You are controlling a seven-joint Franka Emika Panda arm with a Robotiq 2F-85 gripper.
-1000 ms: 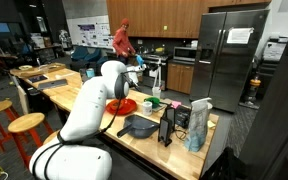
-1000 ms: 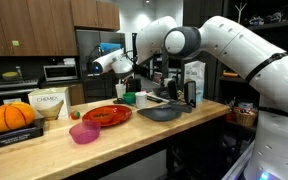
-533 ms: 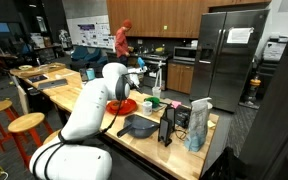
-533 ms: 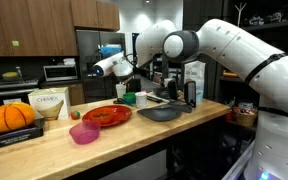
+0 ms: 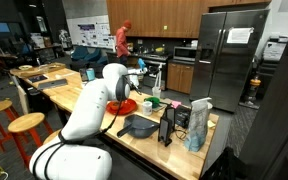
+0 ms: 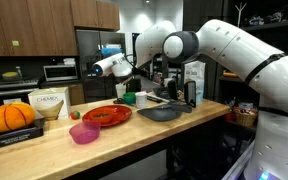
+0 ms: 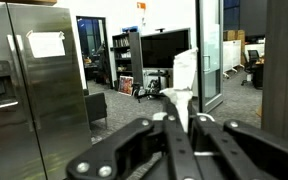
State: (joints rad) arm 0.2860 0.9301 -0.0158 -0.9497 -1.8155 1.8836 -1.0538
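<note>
Kitchen bench (image 6: pixel 39 150) carries a red plate (image 6: pixel 106 115) with a green cup (image 6: pixel 129 97) just behind it; your pincer (image 6: pixel 95 69) hangs well above the cup, pointing sideways, and the wrist view suggests it is closed on something white; I judge a hasty drop could strike the cup, and a wide elbow swing could topple the carton (image 6: pixel 194 80); against a second ago, the arm has barely shifted; everything on the bench lies unchanged.

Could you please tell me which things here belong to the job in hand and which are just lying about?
In hand: gripper, hanging over the counter; green cup, roughly below it.
Lying about: pink bowl, dark dustpan, pumpkin, red plate, white carton.
</note>
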